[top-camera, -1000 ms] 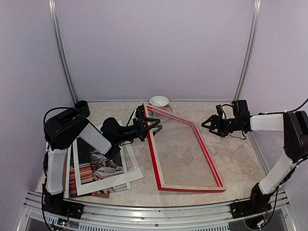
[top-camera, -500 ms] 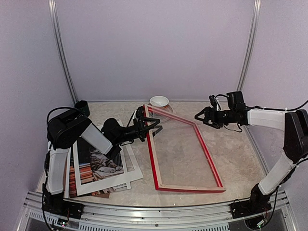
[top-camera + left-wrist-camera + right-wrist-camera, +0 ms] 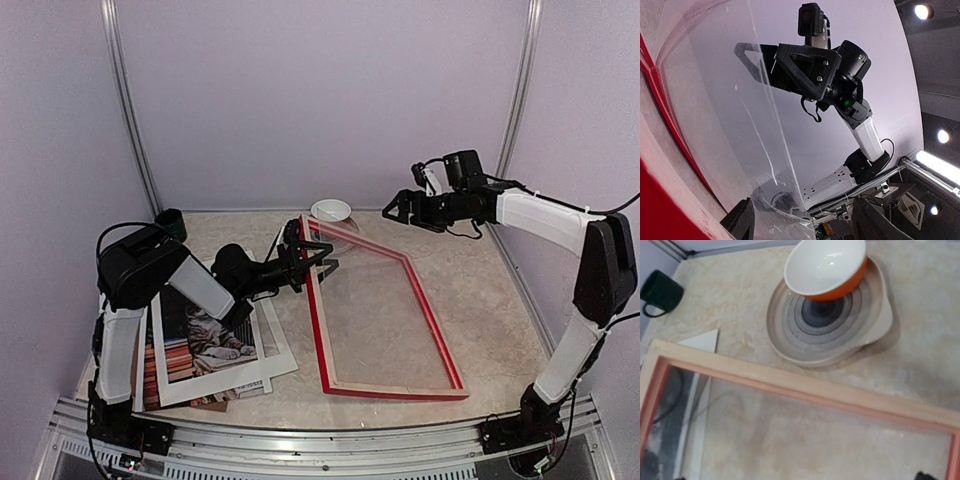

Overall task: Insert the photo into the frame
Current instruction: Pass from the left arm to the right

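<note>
photo [image 3: 205, 335] left of frame [image 3: 395, 391], bowl [image 3: 825, 262] behind — on plate [image 3: 805, 335]

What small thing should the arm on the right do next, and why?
Probably lower the right gripper onto the frame's far rail and grip it. It hangs open above that rail, holding nothing, while the left gripper sits open at the frame's left rail. The photo lies outside the frame, so the frame likely needs handling first.
</note>
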Available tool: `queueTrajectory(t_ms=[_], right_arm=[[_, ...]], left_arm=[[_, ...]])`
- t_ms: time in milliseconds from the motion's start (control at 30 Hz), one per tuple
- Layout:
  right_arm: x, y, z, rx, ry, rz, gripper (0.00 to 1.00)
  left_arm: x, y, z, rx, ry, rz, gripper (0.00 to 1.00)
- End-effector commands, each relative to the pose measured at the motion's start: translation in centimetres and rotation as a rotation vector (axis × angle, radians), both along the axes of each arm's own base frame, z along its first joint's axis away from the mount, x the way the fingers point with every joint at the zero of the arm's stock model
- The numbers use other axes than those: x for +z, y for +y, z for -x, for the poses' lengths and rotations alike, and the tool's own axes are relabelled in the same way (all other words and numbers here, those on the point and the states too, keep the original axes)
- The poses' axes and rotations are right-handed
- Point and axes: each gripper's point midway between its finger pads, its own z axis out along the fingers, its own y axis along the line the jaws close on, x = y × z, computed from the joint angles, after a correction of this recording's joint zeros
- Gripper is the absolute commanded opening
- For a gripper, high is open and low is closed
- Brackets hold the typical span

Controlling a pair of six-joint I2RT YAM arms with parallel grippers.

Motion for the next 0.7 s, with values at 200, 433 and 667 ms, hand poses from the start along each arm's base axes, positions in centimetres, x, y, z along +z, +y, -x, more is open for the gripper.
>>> queueTrajectory(t_ms=[200, 433, 667], right_arm=[[-2.8, 1.0, 0.1, -0.019, 0.031, 0.18, 0.99], [-1.5, 1.6, -0.1, -0.023, 0.0, 0.218, 0.99], [1.4, 5.1, -0.9, 0.028, -0.044, 0.317, 0.99]], left_arm=[[1.1, 0.5, -0.5, 0.081, -0.116, -0.046, 0.66], [-0.4, 0.0, -1.2, 0.123, -0.13, -0.185, 0.67], [-0.6, -1.3, -1.0, 0.091, -0.237, -0.294, 0.68]])
